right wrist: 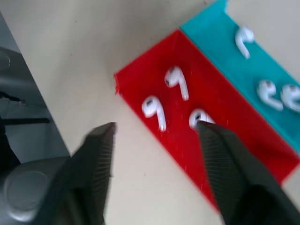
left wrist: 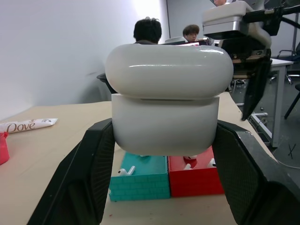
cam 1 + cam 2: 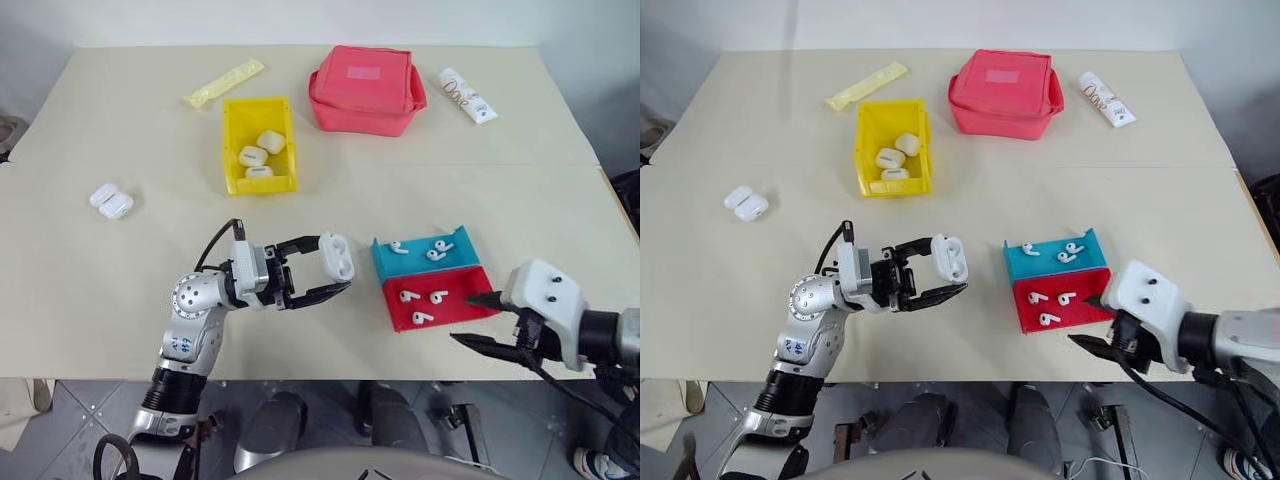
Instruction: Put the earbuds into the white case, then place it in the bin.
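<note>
The left gripper [image 3: 318, 272] is gripping the white case [image 3: 338, 255] between its fingers, holding it above the table with the lid open. Just to its right, earbuds [image 3: 424, 305] are lying in the red tray [image 3: 470, 307]. The right gripper [image 3: 478, 320] is hovering at that tray's near right edge, jaws apart and empty, making it the nearer arm for picking them.
</note>
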Robot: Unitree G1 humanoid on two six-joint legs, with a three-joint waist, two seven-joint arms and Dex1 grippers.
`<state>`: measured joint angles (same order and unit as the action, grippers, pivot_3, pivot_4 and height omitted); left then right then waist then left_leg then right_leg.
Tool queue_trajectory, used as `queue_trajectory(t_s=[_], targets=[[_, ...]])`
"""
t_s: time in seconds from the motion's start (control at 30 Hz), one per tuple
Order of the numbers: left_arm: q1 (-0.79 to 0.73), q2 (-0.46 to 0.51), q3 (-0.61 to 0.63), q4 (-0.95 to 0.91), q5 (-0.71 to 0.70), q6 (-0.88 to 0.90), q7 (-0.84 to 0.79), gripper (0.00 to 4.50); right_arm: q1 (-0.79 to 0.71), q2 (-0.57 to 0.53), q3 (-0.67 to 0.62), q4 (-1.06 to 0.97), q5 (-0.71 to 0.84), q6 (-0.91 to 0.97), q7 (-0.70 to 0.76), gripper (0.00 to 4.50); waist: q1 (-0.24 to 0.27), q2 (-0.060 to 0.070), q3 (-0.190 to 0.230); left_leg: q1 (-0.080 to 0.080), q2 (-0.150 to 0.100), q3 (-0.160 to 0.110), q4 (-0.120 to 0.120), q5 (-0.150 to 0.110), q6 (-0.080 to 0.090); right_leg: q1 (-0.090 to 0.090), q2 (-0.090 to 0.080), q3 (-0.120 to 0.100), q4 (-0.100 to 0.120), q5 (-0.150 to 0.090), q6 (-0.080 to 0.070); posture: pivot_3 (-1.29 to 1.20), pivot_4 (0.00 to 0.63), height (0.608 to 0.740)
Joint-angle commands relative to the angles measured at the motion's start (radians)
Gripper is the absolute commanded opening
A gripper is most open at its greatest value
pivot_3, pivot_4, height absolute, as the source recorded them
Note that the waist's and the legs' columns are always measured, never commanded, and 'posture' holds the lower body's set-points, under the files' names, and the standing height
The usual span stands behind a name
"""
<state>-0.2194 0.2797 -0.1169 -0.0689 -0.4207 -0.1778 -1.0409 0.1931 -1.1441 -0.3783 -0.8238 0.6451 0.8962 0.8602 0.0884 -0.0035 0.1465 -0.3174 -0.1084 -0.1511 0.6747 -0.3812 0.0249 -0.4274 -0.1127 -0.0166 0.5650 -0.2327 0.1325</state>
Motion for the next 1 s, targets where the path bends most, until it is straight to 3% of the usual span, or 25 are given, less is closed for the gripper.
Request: queue_trajectory(t_s=[0.03,0.2,0.33,0.63,1.0], targets=[[0.013,0.004,-0.008,-0.059,0.008,-0.001,0.024,2.76,-0.088,-0.05,0.091,0.024,-0.034,-0.012,0.0,2.81,-0.001,0.0,0.0,0.0,0.0,0.0,0.0,0.0,0.0,0.0,0.0,0.0,0.0,0.0,0.0,0.0,0.15,0.74],[0.029,0.005,-0.019,-0.077,0.012,-0.002,0.047,2.76,-0.201,-0.084,0.226,0.059,-0.098,-0.052,0.021,2.81,-0.004,0.0,0.0,0.0,0.0,0.0,-0.001,0.0,0.0,0.0,0.0,0.0,-0.002,0.0,0.0,0.0,0.15,0.74],[0.037,0.0,-0.029,-0.082,0.018,-0.009,0.062,2.76,-0.294,-0.1,0.352,0.112,-0.169,-0.087,0.052,1.63,-0.005,0.0,0.0,0.0,0.0,0.0,-0.001,0.0,0.0,0.0,0.0,-0.001,-0.002,0.001,0.0,0.0,0.15,0.74],[0.051,-0.001,-0.043,-0.088,0.025,-0.029,0.065,2.76,-0.536,-0.093,0.624,0.276,-0.372,-0.199,0.198,1.63,-0.01,0.001,0.001,0.0,0.0,0.001,-0.003,0.0,0.0,0.0,0.001,-0.001,-0.004,0.001,0.001,0.0,0.15,0.74],[0.08,0.01,-0.043,-0.116,0.03,-0.033,0.081,2.76,-0.62,-0.036,0.724,0.39,-0.497,-0.282,0.306,1.63,-0.01,0.001,0.001,0.0,0.001,0.001,-0.006,0.0,0.0,-0.001,0.001,0.0,-0.006,0.002,0.001,0.0,0.15,0.74]])
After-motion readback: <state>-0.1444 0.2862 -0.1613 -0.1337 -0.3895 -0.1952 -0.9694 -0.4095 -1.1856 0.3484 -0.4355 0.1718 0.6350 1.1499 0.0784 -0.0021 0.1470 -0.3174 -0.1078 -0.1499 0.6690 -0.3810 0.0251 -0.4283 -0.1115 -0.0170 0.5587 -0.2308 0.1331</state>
